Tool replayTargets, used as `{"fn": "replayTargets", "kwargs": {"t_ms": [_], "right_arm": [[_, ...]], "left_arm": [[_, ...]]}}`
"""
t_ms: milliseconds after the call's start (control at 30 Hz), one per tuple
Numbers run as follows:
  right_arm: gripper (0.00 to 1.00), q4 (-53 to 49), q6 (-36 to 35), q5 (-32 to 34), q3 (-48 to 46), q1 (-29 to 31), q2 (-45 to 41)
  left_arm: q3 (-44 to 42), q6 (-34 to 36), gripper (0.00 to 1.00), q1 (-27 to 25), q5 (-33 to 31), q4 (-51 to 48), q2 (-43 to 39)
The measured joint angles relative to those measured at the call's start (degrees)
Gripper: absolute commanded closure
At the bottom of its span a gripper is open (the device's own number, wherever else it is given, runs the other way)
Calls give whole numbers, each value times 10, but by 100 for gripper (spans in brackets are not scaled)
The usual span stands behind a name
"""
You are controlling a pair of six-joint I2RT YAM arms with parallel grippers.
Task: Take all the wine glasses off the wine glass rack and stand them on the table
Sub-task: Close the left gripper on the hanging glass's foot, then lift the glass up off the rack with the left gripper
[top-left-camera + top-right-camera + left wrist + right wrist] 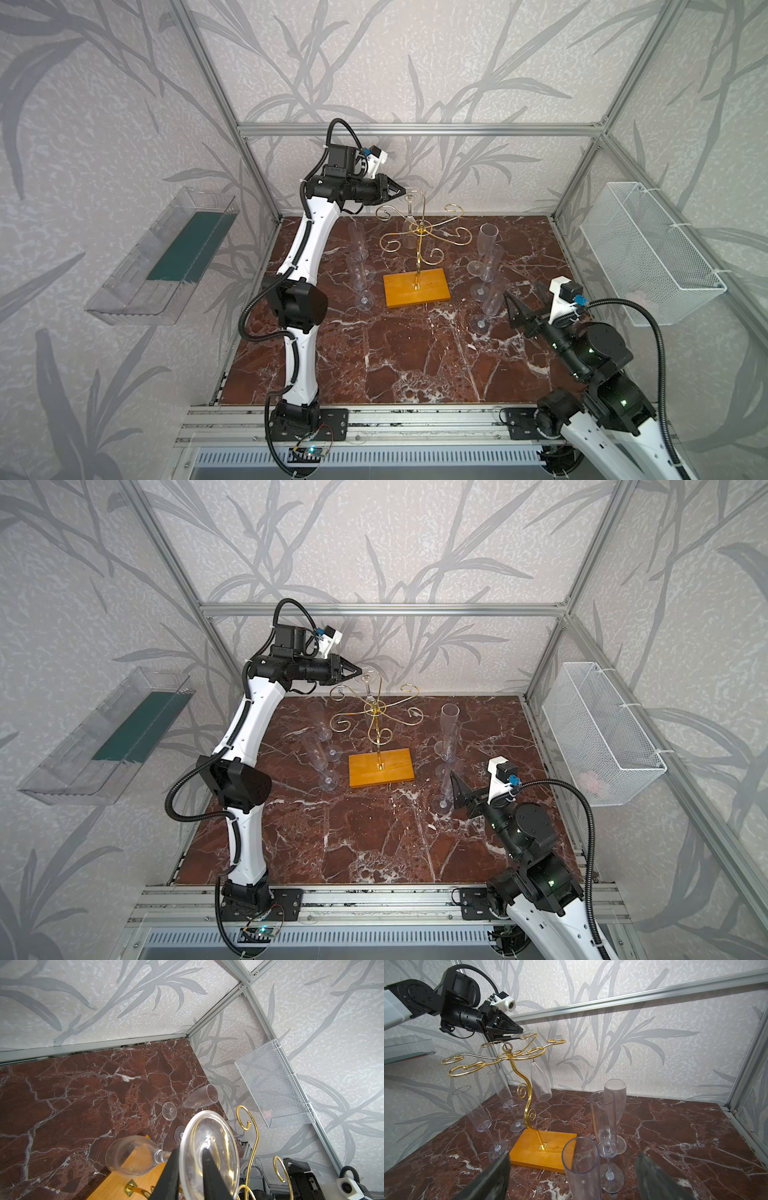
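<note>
The gold wire wine glass rack (415, 289) (380, 766) (542, 1151) stands on its orange wooden base mid-table. One clear wine glass (409, 235) (539, 1082) hangs bowl-down from a rear arm, its round foot (209, 1142) on top of the wire. My left gripper (401, 192) (357, 672) (191, 1152) (520, 1030) is up at that arm, closing on the foot with one finger on each face of the disc. My right gripper (524, 297) (573, 1156) hovers at the front right, open, with an upright flute (581, 1167) standing ahead of its spread fingers, untouched.
Several clear flutes stand on the marble: two left of the rack (357, 257), three to its right (488, 249). A white mesh basket (648, 253) hangs on the right wall. A clear plastic tray (166, 257) hangs on the left wall. Aluminium frame posts edge the table.
</note>
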Motion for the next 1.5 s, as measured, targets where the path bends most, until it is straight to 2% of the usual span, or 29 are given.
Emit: {"fn": "replayTargets", "kwargs": {"t_ms": [333,933,1500], "right_arm": [[9,-7,0,4,0,0,-6],[10,-12,0,11,0,0,-22],[10,-21,0,16,0,0,-49]], "left_arm": [[13,-3,100,0,10,12,0],[-8,-52,100,0,7,39,-12],[-63,-165,100,-8,36,182,-31]]}}
